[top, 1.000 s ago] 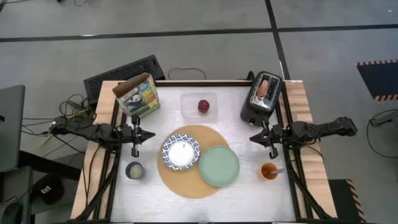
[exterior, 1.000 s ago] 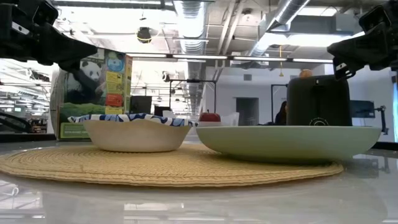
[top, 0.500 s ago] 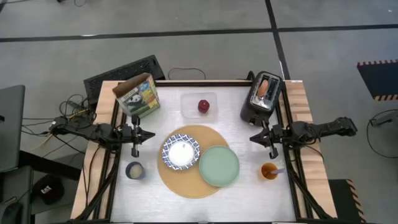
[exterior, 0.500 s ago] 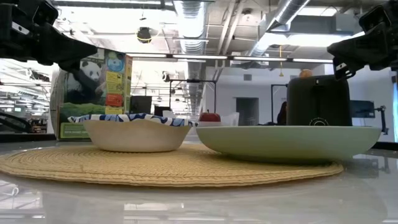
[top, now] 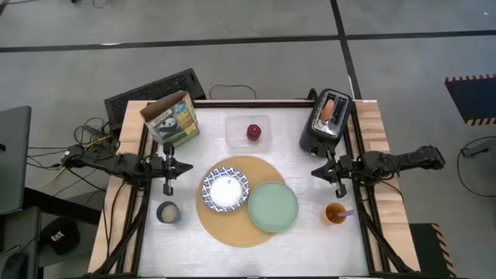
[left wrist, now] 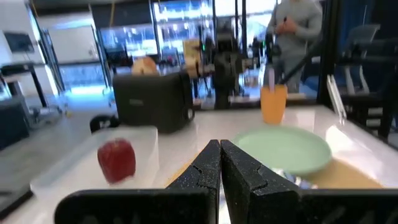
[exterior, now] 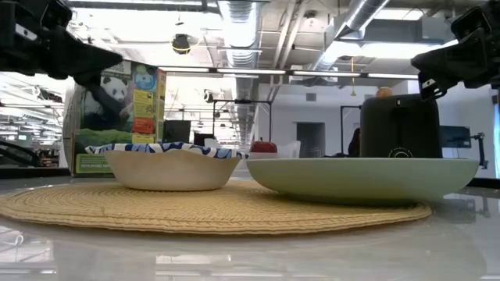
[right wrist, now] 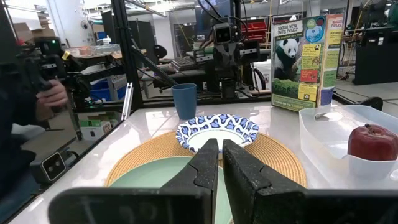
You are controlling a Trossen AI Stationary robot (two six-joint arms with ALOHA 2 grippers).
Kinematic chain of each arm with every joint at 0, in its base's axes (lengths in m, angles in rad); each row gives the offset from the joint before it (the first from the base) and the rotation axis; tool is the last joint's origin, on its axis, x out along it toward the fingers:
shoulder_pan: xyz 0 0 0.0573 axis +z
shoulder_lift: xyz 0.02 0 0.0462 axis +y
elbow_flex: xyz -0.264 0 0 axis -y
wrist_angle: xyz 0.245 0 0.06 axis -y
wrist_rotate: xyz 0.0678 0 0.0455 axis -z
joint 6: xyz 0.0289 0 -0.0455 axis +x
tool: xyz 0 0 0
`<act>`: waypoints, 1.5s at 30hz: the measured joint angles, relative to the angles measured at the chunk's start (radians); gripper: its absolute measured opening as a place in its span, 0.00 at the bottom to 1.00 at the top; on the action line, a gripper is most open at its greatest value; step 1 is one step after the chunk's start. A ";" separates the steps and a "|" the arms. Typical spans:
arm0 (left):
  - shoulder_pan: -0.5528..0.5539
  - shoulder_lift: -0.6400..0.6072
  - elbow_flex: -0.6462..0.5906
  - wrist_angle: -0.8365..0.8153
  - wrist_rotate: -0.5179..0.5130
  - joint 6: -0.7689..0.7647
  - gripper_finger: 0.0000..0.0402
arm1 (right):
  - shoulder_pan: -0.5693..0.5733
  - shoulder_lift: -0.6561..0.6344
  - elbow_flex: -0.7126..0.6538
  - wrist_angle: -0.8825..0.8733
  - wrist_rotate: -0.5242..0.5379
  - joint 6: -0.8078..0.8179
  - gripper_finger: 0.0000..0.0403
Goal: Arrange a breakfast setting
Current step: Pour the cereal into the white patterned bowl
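Both arms wait at the surface's (top: 232, 260) edges: left gripper (top: 168, 188) and right gripper (top: 338, 190) pinched closed, empty. The bowl (top: 225, 188) and plate (top: 273, 206) sit on the mat (top: 229, 231). The apple (top: 253, 132) lies in the clear container (top: 236, 125) at the far side, the toast (top: 330, 107) in the toaster (top: 319, 132), the cereal box (top: 171, 118) far left. Likely next: the left gripper opens and goes to the cereal box.

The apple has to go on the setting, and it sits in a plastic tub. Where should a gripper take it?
Judging by the walls of the clear container around it, grip the apple across its round sides, coming straight down from above. A level approach would likely hit those walls.
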 joint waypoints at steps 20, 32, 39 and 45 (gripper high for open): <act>0.000 0.077 0.291 0.036 -0.165 0.049 0.00 | 0.000 0.000 0.000 0.000 0.000 0.000 0.12; 0.001 0.298 0.681 -0.451 -0.654 0.028 0.15 | 0.000 0.000 0.000 0.009 0.030 -0.079 0.12; 0.025 0.426 0.907 -0.806 -0.724 -0.229 0.52 | 0.000 0.000 0.000 0.013 0.031 -0.080 0.12; 0.109 0.536 1.056 -1.072 -0.680 -0.415 0.73 | 0.000 0.000 0.000 0.014 0.031 -0.080 0.12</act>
